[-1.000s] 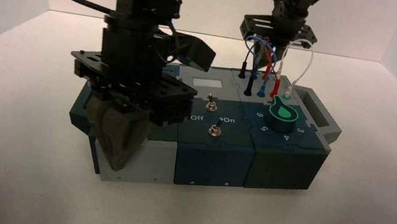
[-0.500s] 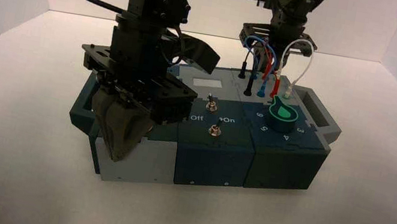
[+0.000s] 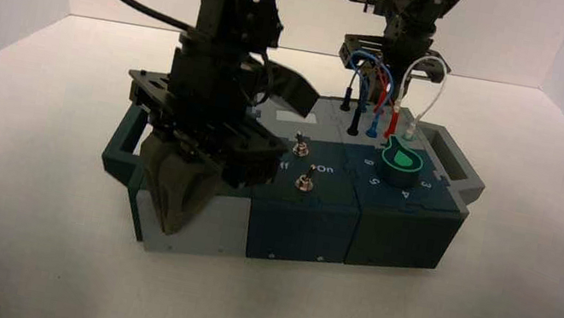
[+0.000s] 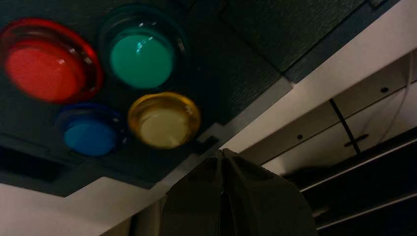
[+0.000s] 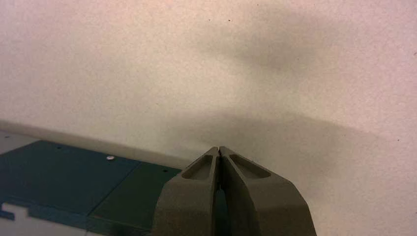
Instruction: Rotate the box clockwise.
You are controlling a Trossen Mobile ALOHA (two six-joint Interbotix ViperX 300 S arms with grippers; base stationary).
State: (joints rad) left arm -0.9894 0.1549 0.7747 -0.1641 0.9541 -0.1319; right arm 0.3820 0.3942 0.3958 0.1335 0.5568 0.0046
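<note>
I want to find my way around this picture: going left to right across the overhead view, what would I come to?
Left end handle → left gripper, at the box's near side → toggle switch → green knob → right end handle

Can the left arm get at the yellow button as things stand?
Probably yes: the left gripper is just beside the yellow button, its fingers shut, and nothing visible lies between them.

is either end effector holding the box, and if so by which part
Neither holds it: the left end effector is shut at the box's near side, the right shut behind.
</note>
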